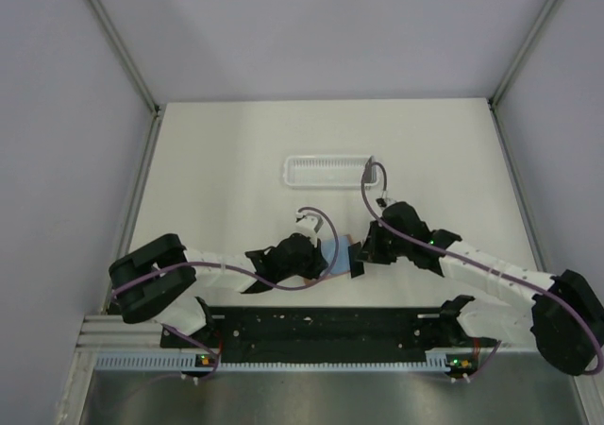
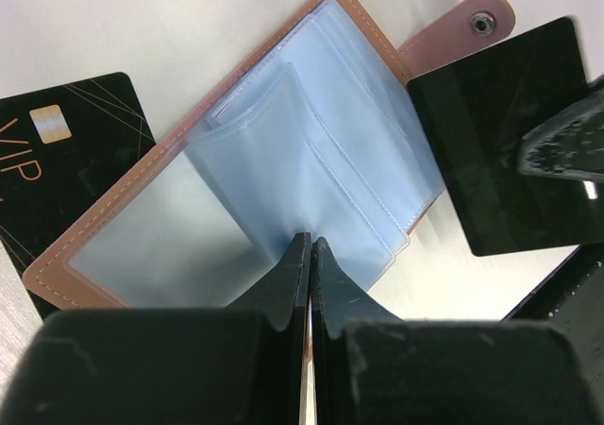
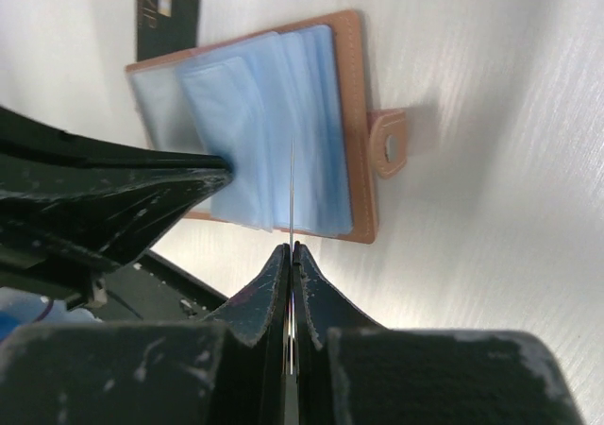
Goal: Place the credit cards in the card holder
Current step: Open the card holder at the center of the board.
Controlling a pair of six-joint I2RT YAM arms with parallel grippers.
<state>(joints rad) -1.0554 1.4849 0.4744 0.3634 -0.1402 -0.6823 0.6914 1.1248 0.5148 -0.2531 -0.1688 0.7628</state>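
Right tool [image 3: 291, 247] was clamped on a thin black card [image 2: 500, 132]; left tool [image 2: 309, 241] was closed against pale blue sleeves [image 2: 311, 142] of the reddish-brown leather card holder [image 3: 354, 113].

A matte cream-white tabletop [image 1: 236, 151] sits boxed in by plain pale grey-lavender wall panels [image 1: 321, 28], joined along slim silver aluminium corner struts [image 1: 118, 42]. Light is soft and even. A white slatted plastic tray [image 1: 326, 170] lies mid-table.
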